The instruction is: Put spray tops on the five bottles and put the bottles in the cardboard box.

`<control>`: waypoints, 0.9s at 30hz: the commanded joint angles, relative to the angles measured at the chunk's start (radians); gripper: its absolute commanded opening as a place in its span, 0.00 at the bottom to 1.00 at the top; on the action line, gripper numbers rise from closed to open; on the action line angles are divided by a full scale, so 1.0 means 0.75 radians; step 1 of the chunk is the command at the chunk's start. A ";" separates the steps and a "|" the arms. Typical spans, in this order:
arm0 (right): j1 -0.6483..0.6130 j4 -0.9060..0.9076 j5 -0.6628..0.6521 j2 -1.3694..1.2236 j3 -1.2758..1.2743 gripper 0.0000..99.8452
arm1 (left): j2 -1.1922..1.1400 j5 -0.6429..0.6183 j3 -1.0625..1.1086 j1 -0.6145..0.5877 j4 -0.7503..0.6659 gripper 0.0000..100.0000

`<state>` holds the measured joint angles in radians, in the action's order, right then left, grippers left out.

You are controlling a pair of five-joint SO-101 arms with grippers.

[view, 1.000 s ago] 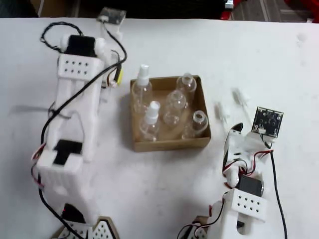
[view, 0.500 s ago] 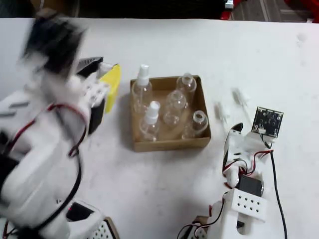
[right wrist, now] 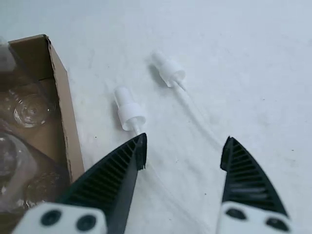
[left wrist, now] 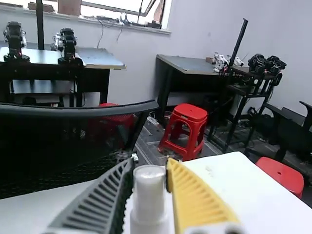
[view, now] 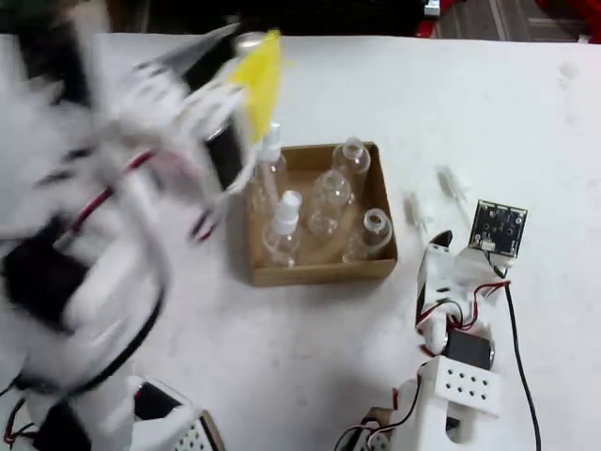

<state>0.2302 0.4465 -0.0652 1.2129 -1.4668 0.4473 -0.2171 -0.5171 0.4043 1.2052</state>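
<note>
Left wrist cam is giving the close look: left gripper (left wrist: 148,168) is pinching a white spray top (left wrist: 148,195) between grey & yellow fingers, gap narrow; what's under the top is hidden. From above, its yellow finger (view: 258,75) is sitting over the far-left corner of the cardboard box (view: 319,272), mid-table, which is holding five bottles (view: 329,197): two capped, three open. Table (view: 310,357) is running wide near & far of the box. Right gripper (right wrist: 185,140) is hanging wide open, gripping nothing, just near of two loose tops (right wrist: 129,109) lying right of the box.
</note>
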 commanded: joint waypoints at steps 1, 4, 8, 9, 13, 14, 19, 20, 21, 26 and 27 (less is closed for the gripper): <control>-0.005 -0.032 -0.006 0.011 0.008 0.23 | -0.026 -0.018 0.288 0.040 -0.440 0.02; -0.003 -0.066 -0.012 0.011 -0.004 0.23 | -0.028 -0.018 0.491 0.046 -0.685 0.02; 0.026 -0.181 -0.014 0.011 -0.057 0.23 | -0.032 -0.018 0.757 0.046 -0.966 0.02; 0.026 -0.195 -0.016 0.011 -0.063 0.23 | -0.028 -0.018 0.818 0.050 -1.021 0.02; 0.028 -0.202 -0.016 0.011 -0.063 0.23 | -0.036 -0.016 0.978 0.087 -1.187 0.02; 0.028 -0.202 -0.016 0.011 -0.063 0.23 | -0.036 -0.014 1.009 0.093 -1.219 0.02; 0.028 -0.202 -0.016 0.011 -0.063 0.23 | -0.036 0.131 1.162 0.103 -1.401 0.02; 0.028 -0.202 -0.016 0.011 -0.063 0.23 | -0.036 0.143 1.189 0.103 -1.436 0.02; 0.028 -0.202 -0.016 0.011 -0.063 0.23 | -0.038 0.149 1.215 0.101 -1.469 0.02; 0.028 -0.202 -0.016 0.011 -0.063 0.23 | -0.038 0.151 1.295 0.101 -1.538 0.02; 0.028 -0.202 -0.016 0.011 -0.063 0.23 | -0.038 0.151 1.301 0.101 -1.538 0.02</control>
<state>0.2317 0.3161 -0.0652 1.2129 -1.5236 0.4150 -0.1189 0.4511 0.4687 0.0944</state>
